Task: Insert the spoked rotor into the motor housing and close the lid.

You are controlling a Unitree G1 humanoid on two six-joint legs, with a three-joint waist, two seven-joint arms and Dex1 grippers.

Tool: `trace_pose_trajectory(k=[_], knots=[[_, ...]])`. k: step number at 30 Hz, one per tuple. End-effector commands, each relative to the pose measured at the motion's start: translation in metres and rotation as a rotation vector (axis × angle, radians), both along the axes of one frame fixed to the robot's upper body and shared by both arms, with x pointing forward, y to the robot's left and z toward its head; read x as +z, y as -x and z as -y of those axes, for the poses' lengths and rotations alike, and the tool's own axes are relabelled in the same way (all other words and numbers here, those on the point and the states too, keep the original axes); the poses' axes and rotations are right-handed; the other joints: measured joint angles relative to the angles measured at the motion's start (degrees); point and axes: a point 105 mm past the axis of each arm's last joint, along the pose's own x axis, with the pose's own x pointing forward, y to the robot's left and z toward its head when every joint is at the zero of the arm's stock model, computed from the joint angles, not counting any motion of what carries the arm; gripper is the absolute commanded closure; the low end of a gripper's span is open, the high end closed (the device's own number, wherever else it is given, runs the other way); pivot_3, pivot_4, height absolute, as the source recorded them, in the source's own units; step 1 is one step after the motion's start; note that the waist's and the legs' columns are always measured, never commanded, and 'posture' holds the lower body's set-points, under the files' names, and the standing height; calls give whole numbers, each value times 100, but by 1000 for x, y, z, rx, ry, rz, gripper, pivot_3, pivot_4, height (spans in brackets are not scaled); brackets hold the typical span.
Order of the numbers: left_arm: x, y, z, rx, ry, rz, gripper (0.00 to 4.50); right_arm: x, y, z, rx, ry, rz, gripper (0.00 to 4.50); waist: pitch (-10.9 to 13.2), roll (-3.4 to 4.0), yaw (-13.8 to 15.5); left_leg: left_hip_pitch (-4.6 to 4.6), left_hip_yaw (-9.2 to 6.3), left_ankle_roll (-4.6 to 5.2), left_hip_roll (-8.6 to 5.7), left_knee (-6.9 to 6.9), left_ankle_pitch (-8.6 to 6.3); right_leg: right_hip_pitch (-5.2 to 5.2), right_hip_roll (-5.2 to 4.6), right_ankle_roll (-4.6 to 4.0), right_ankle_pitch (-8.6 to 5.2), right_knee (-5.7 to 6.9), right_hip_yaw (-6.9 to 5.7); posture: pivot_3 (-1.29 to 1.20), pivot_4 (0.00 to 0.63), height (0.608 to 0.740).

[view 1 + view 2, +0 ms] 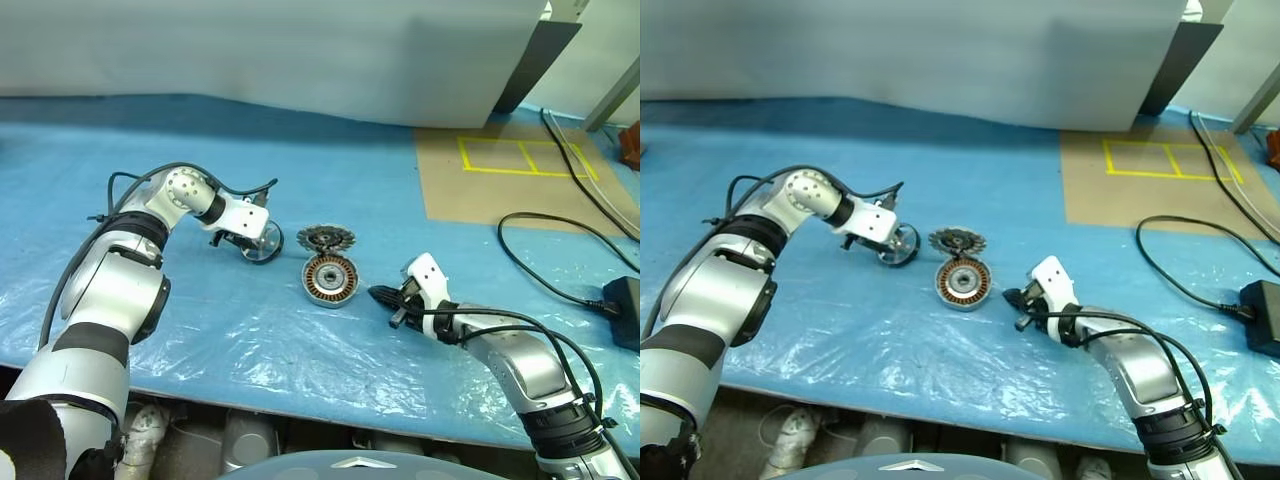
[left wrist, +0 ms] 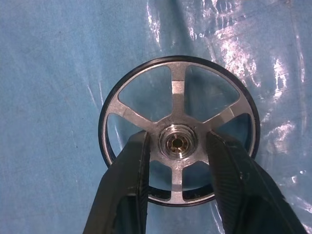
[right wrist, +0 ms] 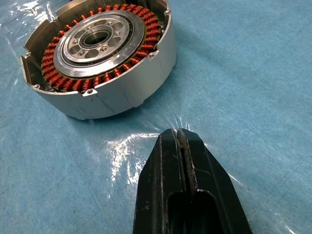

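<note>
Nearest on the right, right gripper sits low over the blue counter covered in clear crinkled plastic film, its two black jaws pressed together with nothing between them, tips pointing left toward the motor housing and stopping short of it

Motor housing, a shallow round silver metal case with a ring of copper-coloured windings around a silver-and-dark centre, rests flat on the film near mid-counter, open face up, just left of the right gripper's tips; right wrist view shows notched rim and screws on the inner plate

Just beyond the housing, nearly touching its far edge, lies the lid, a round silver disc with radial fins and dark centre showing

Left of the lid and slightly farther, left gripper angles down at the spoked rotor, a small silver metal wheel with thin dark-edged rim, six spokes and a central hub with a brass-coloured bore; the rotor stands tilted on the film, well apart from the housing. Left jaws are apart, one black finger either side of the hub, reaching through the gaps between spokes; they press on the hub

Far right, a brown cardboard sheet with yellow tape squares, black cables and a black box at the right edge
</note>
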Motion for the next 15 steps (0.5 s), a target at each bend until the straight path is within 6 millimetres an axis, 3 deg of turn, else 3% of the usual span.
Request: trace_pose_trajectory(k=[1,7,11,15], knots=[[-7,0,2,16,15,6,3144,-13,5,5,-17,38,-56,4500,0,1,8,1,0,0,0,0,0,1,-1,0,0,1,0,0,150,740],[-8,2,0,18,50,9,3144,-12,3,5,-17,39,-50,4500,-1,2,61,16,1,1,0,0,0,14,-2,1,0,1,2,0,150,740],[18,-2,4,69,291,34,3144,-10,2,4,-19,22,-50,4500,-1,2,59,16,3,1,1,-1,0,12,-1,1,0,1,4,0,150,740],[24,10,-8,92,466,-55,3144,-9,3,3,-8,3,-60,4500,2,-3,42,6,4,0,5,-3,0,-7,3,-1,0,1,3,0,150,740]])
